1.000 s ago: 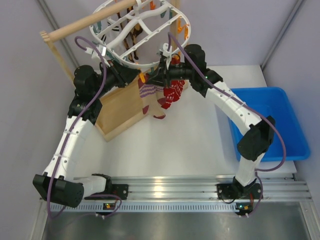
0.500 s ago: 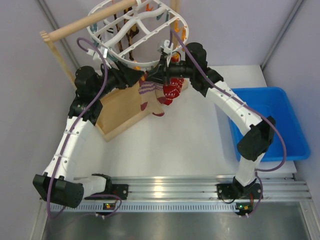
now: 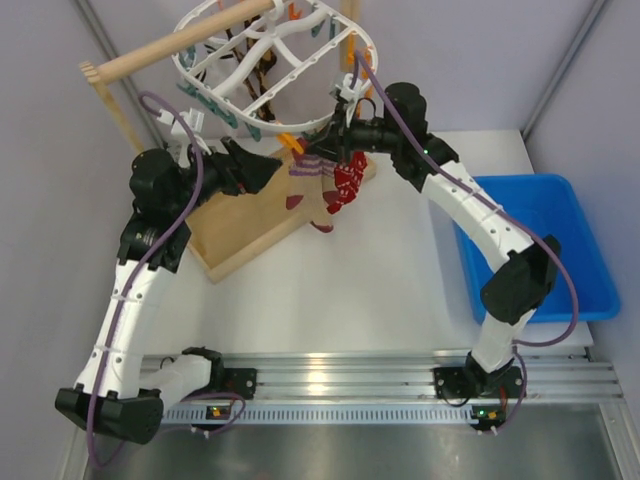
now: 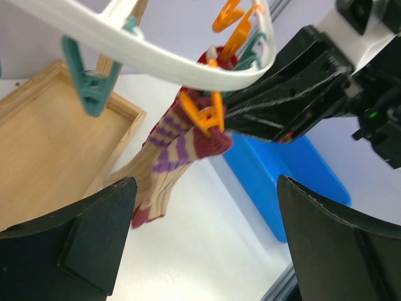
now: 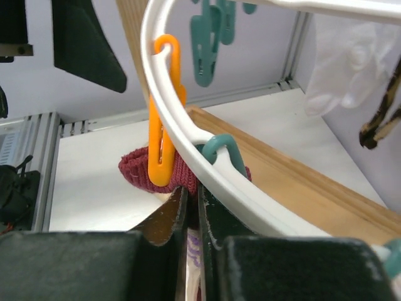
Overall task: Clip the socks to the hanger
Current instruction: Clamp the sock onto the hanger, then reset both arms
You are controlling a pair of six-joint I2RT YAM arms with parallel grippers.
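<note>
The white hanger (image 3: 262, 88) hangs at the back with orange and teal clips. A striped sock (image 4: 164, 164) dangles from an orange clip (image 4: 204, 113) on its near rim, next to a red sock (image 3: 347, 186). My left gripper (image 3: 268, 168) stands wide open just left of the striped sock, with nothing between its fingers (image 4: 75, 235). My right gripper (image 3: 320, 148) reaches in from the right. In the right wrist view its jaws are nearly together on the striped sock (image 5: 193, 241), right under the orange clip (image 5: 164, 116) that bites the dark red cuff (image 5: 139, 170).
A wooden rack with a rod (image 3: 175, 42) and a tray (image 3: 240, 228) stands under and behind the hanger. A blue bin (image 3: 540, 245) sits at the right. A teal clip (image 5: 224, 155) hangs on the hanger's rim (image 5: 207, 150) beside my right fingers.
My left gripper has opened wide, let go near the orange clip and drawn back to the left. The right gripper has risen slightly and its jaws have eased a little.
</note>
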